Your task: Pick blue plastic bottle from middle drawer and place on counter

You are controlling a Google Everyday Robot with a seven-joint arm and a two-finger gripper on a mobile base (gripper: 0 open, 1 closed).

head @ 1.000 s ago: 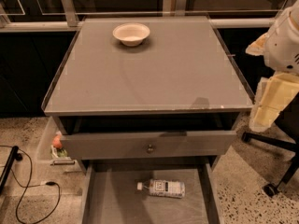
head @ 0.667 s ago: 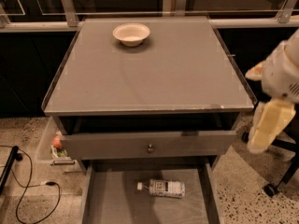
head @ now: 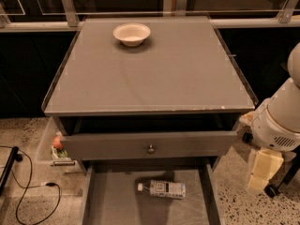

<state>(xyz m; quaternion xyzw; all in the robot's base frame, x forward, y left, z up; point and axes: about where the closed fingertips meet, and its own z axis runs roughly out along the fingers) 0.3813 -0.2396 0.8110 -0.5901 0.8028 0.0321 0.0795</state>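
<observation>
The blue plastic bottle (head: 164, 189) lies on its side on the floor of the open middle drawer (head: 112, 200), white cap pointing left. The counter (head: 154, 74) is the grey cabinet top above it. My gripper (head: 257, 182) hangs at the right, outside the cabinet, beside the drawer's right wall and pointing down toward the floor. It is well to the right of the bottle and holds nothing that I can see.
A white bowl (head: 131, 33) stands at the back of the counter. A partly open upper drawer with a round knob (head: 150, 149) overhangs the middle drawer. A clear bin (head: 54, 146) and cables (head: 28, 191) lie left of the cabinet. A dark wheeled base (head: 274, 189) is right of the gripper.
My arm and gripper have moved down along the right side of the cabinet, from counter height to drawer height. The bottle and bowl have not moved.
</observation>
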